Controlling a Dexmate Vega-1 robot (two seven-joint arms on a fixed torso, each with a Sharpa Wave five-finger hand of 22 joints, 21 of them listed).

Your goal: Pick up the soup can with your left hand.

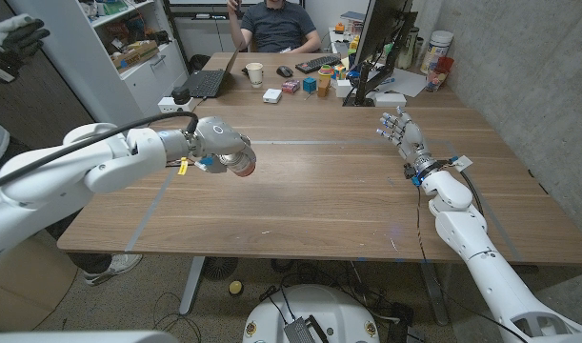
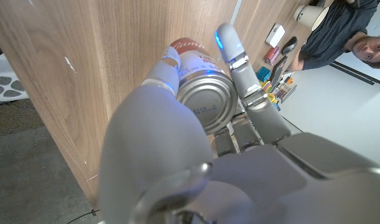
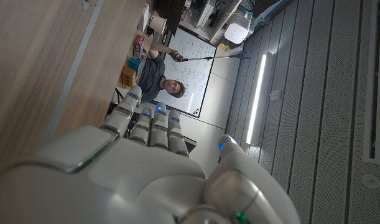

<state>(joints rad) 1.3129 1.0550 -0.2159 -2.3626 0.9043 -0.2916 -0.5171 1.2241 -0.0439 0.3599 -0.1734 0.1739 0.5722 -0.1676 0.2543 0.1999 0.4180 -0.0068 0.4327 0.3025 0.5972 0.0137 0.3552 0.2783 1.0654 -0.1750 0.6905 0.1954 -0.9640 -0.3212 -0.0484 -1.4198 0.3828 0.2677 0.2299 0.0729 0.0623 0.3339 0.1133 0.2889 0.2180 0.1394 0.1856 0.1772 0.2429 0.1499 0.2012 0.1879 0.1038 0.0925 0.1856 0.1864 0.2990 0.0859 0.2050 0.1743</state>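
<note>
Grey fingers of the left hand point(image 1: 222, 145) are wrapped round the soup can point(image 1: 243, 164), so the relation that matters is already closed: the can sits inside the grip rather than off to any side of it. In the head view the hand and can lie left of centre in the frame, and the can's long axis runs roughly level, its red end pointing toward frame centre and slightly down. In the left wrist view the can's point(image 2: 201, 87) silver end faces the camera between a finger point(image 2: 168, 78) on one side and another point(image 2: 234, 53) on the other, with the red label beyond. Whether the can is clear of the wooden counter point(image 1: 319, 205) or touching it I cannot tell for sure; in the head view it looks raised. My judgement is that the lift is largely made and only a steady hold is left. The right hand point(image 1: 403, 131) stands well apart at the right of the frame, fingers spread and holding nothing, its palm side seen in the right wrist view point(image 3: 158, 162). Nothing stands between the two hands. Along the top of the frame sit a laptop point(image 1: 207, 81), a paper cup point(image 1: 255, 73), small coloured blocks point(image 1: 310, 84), a monitor point(image 1: 378, 43) and a seated person point(image 1: 276, 24), all far from the can
</note>
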